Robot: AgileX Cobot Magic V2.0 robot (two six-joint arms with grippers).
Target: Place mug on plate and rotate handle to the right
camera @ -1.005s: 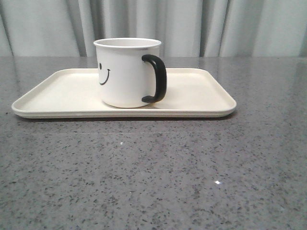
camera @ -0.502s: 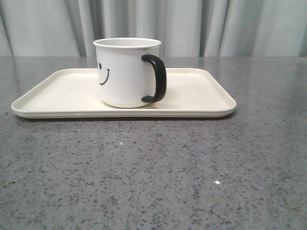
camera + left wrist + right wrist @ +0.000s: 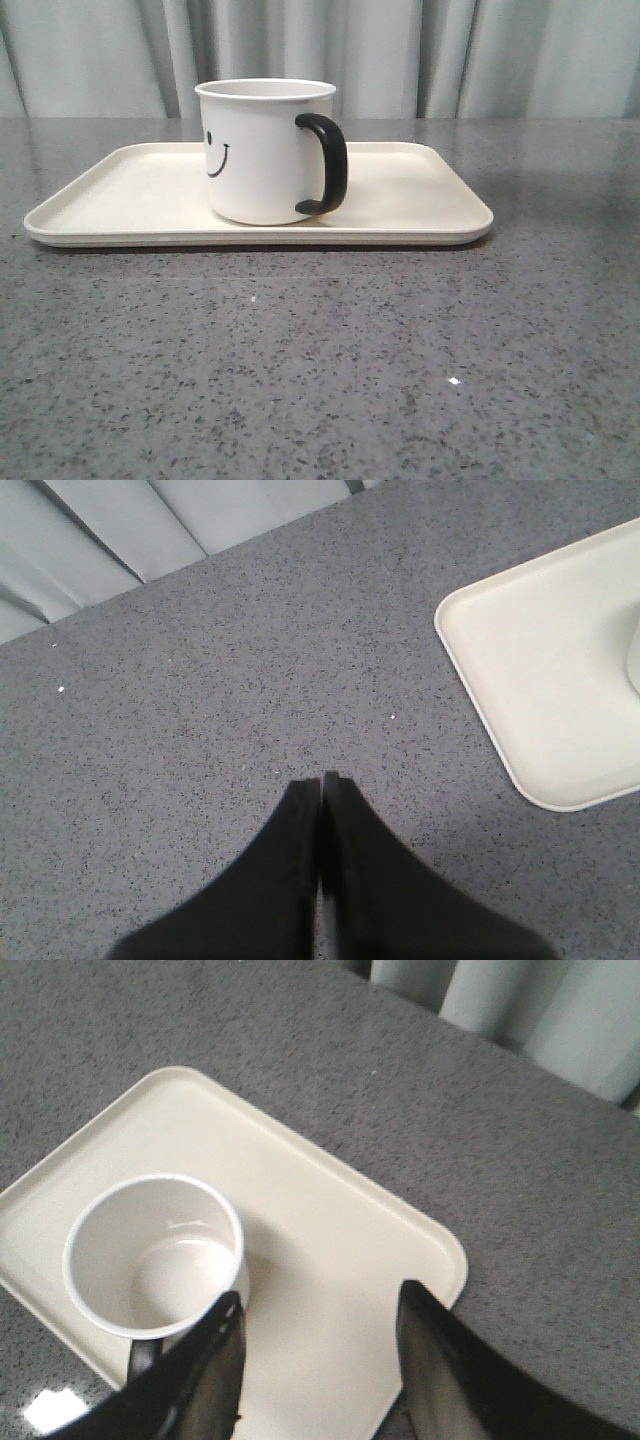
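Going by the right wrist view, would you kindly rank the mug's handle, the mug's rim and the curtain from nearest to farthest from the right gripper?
1. The handle, next to one finger of the open right gripper.
2. The mug rim, just beyond the handle, on the plate.
3. The curtain, past the table's far edge.

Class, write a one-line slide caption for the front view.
Smiley mug stands upright on the plate, black handle turned right.
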